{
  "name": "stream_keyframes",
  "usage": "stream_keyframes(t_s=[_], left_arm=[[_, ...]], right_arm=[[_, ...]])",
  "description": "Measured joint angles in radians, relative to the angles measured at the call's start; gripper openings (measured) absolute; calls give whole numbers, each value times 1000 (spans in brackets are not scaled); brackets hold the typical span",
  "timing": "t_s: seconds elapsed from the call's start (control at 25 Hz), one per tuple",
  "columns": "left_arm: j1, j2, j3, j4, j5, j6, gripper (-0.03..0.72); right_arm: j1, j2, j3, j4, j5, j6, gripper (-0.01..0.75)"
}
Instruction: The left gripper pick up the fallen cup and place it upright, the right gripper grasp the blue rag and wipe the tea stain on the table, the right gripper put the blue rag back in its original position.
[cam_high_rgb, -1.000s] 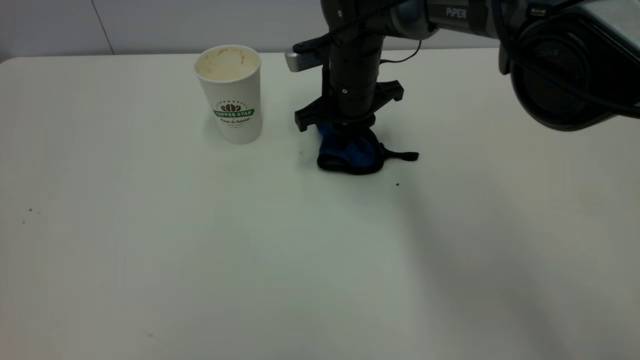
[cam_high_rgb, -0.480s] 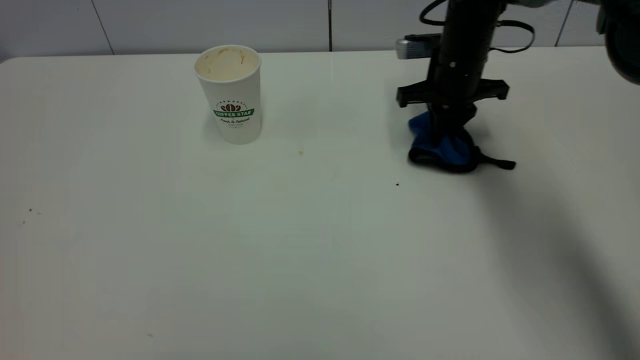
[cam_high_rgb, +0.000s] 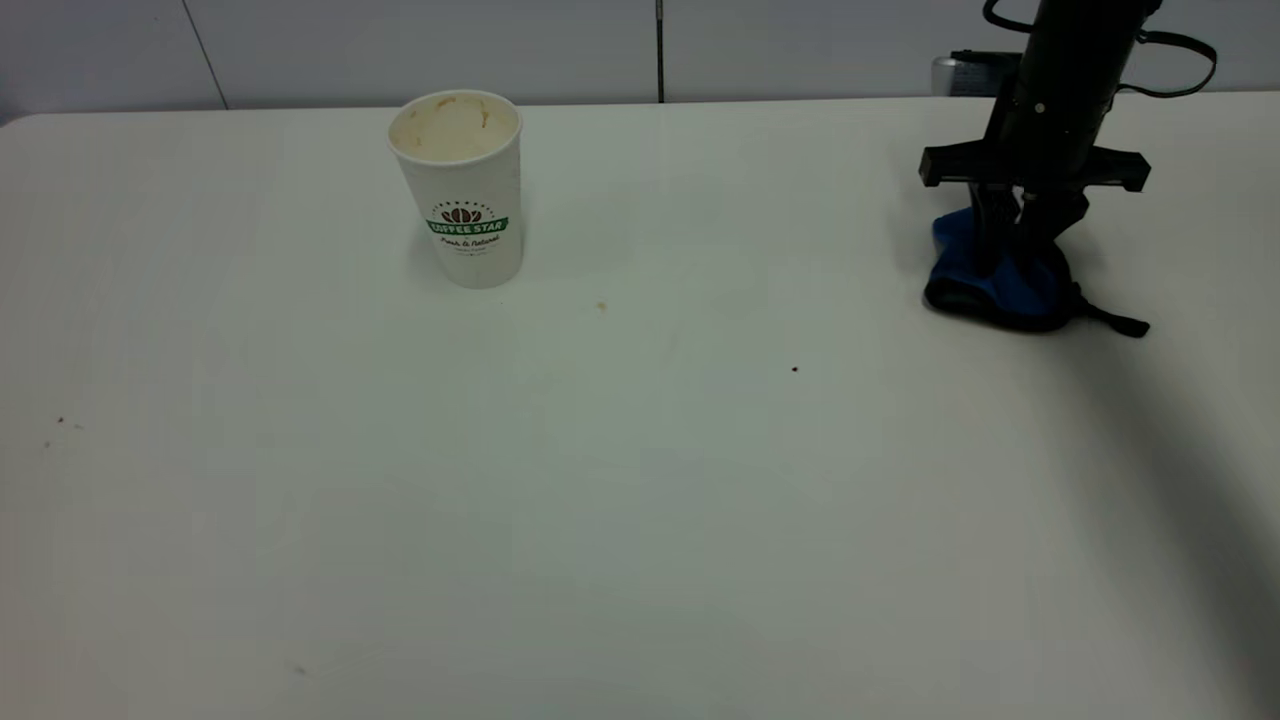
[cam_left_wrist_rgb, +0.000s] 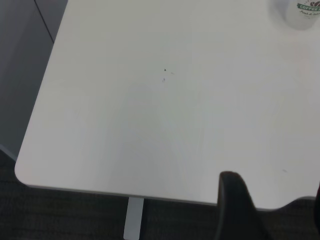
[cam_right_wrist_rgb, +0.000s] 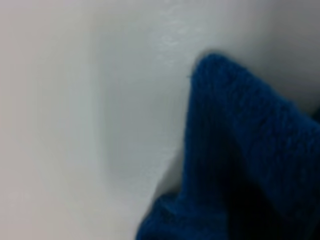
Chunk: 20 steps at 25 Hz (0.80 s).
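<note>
- The table (cam_high_rgb: 640, 520) is a smooth, plain white slab; the left wrist view shows a rounded corner and a pale leg beneath its edge.
- The cup (cam_high_rgb: 460, 187) stands upright at the upper left of centre in the exterior view. It is tall, tapered white paper with a dimpled texture, a green "COFFEE STAR" banner under a brown bean mark, and a tan-stained inside wall.
- In the left wrist view only the cup's base and part of the banner show, cut off by the upper right corner.
- The blue rag (cam_high_rgb: 975, 268) lies bunched on the table at the upper right of the exterior view. It is bright blue terry cloth with black edging, and a thin black strap trails toward the right.
- The right gripper (cam_high_rgb: 1015, 250) points straight down onto the rag, a black crossbar above it and a looped black cable at the top edge. Its black fingers are spreading apart on the cloth, releasing it.
- The right wrist view is filled by fuzzy blue cloth against white table; the fingers themselves cannot be made out there.
- The left gripper (cam_left_wrist_rgb: 277, 212) shows as one rounded black fingertip at the bottom edge of its wrist view, over the table's near edge, and a second at the right edge; its fingers are spread apart.
- A tiny yellowish speck (cam_high_rgb: 601, 306) sits to the right of the cup's base, and a small dark speck (cam_high_rgb: 795, 369) lies near the middle.
</note>
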Motion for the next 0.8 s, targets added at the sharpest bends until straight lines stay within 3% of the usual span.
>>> stream_keyframes(t_s=[0.12,0.2,0.48,0.8], left_arm=[[0,0,0,0,0,0,411],[0,0,0,0,0,0,411],[0,0,0,0,0,0,411],[0,0,0,0,0,0,411]], right_arm=[[-1,-6,0,-8,1,-43,625],[-1,-19,2,0,1,-60,698],[-3,-225,107,44,2,-102,729],[1,-776,590,25,4,-138,729]])
